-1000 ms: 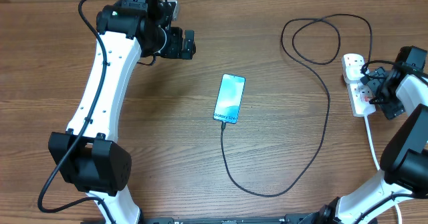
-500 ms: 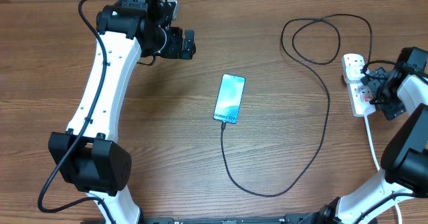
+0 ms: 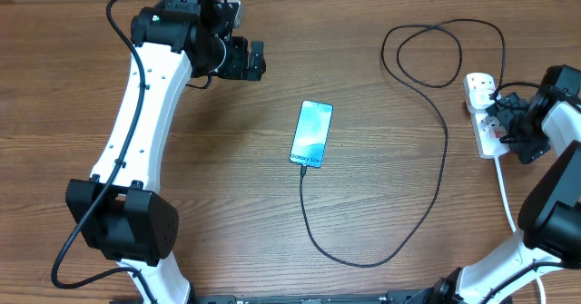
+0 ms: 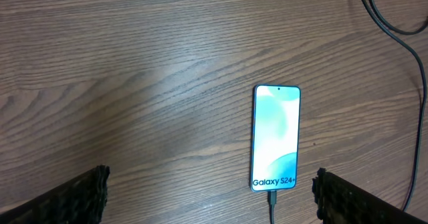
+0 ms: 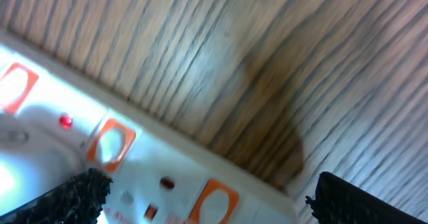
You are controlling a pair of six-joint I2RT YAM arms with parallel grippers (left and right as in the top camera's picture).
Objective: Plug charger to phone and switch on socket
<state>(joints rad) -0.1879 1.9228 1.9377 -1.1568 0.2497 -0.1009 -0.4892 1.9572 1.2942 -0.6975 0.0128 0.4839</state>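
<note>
Socket (image 5: 60,144) directly beneath right claw (image 5: 217,194), which is spread wide and empty, likely poised for a switch. Charger (image 4: 272,207) seated in phone (image 4: 275,137) ahead of left claw (image 4: 210,197), likewise spread, empty.

Overhead looks straight down at the whole table (image 3: 227,204). Left wrist shares the phone (image 4: 275,138) with it. Right wrist's jammed up close on the power strip (image 5: 67,154).

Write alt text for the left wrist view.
A phone lies screen-up on a wooden table, its blue screen reading Galaxy S24+, with the black charger cable meeting its bottom edge. The left tool is open and empty, its fingertips at the picture's bottom corners.
</note>
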